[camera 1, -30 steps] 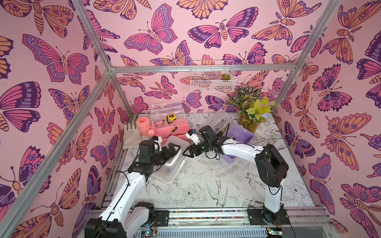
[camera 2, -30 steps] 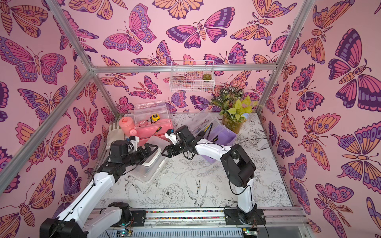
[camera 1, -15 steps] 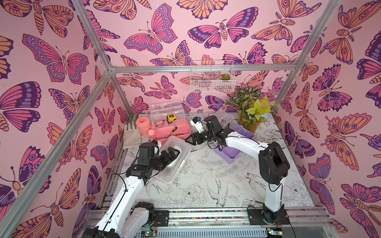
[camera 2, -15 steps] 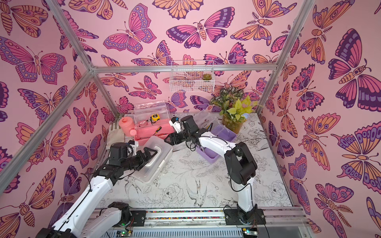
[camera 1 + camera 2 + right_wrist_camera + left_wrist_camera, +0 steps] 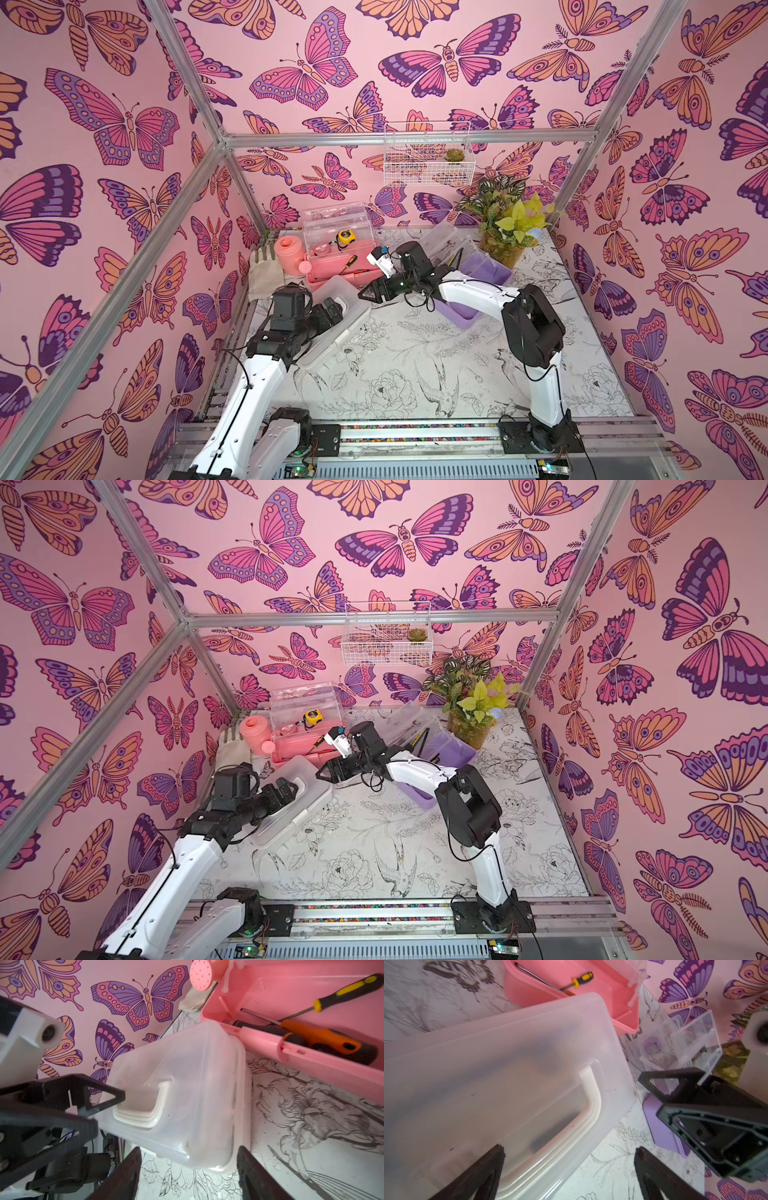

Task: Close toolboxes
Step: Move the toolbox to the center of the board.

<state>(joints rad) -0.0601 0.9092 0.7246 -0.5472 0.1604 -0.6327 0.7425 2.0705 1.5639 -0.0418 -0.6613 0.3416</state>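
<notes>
The left arm climbs from the front rail, bends at the elbow and lays its wrist nearly level, so the left gripper (image 5: 336,309) hangs low over the white toolbox (image 5: 343,338). Its fingers (image 5: 488,1167) stand wide apart and clamp nothing. One fingertip sits over the frosted lid (image 5: 508,1064) beside the flat handle (image 5: 591,1095), the other over bare table (image 5: 608,1167) past the box's long edge. That lid lies down on the box.

The right arm rises from its base, folds at a high elbow and reaches its white forearm across with the wrist dipped, so the right gripper (image 5: 365,296) points at the same box from the opposite end. Its fingers (image 5: 126,1174) are apart and empty. The box's end lies just ahead of the gap between them — whether it touches, I cannot tell. The two grippers face each other, tips near but apart.

Off to one side of the right fingers lies the pink toolbox (image 5: 270,991), clear lid (image 5: 336,224) upright, screwdrivers (image 5: 332,995) inside. Behind the right forearm sits the purple toolbox (image 5: 488,270), its lid (image 5: 440,245) tipped back.
</notes>
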